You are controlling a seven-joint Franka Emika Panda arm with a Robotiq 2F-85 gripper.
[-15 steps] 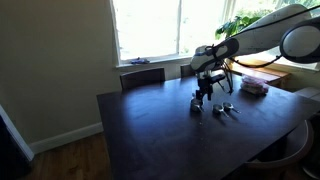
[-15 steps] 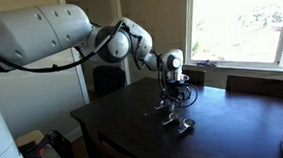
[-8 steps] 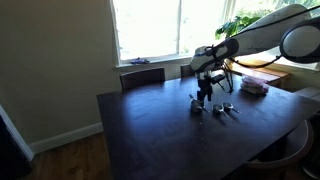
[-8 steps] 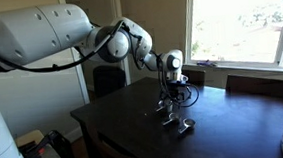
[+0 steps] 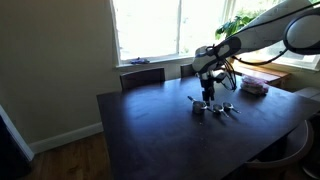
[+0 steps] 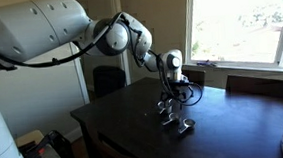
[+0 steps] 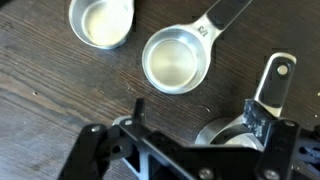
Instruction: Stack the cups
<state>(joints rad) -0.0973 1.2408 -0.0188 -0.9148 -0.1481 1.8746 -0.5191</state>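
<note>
Dark wooden table (image 5: 150, 130), bright window (image 5: 150, 28), chair (image 5: 142, 77), pinkish flat stack (image 5: 253, 87).

No lettering is legible anywhere. A small dark mark on the handle of one measuring cup (image 7: 172, 62) is too blurred to read.

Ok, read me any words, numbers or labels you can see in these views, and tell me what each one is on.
No text can be read in any view.
Middle measuring cup: a small dark mark on its handle near the bowl, too blurred to read.
</note>
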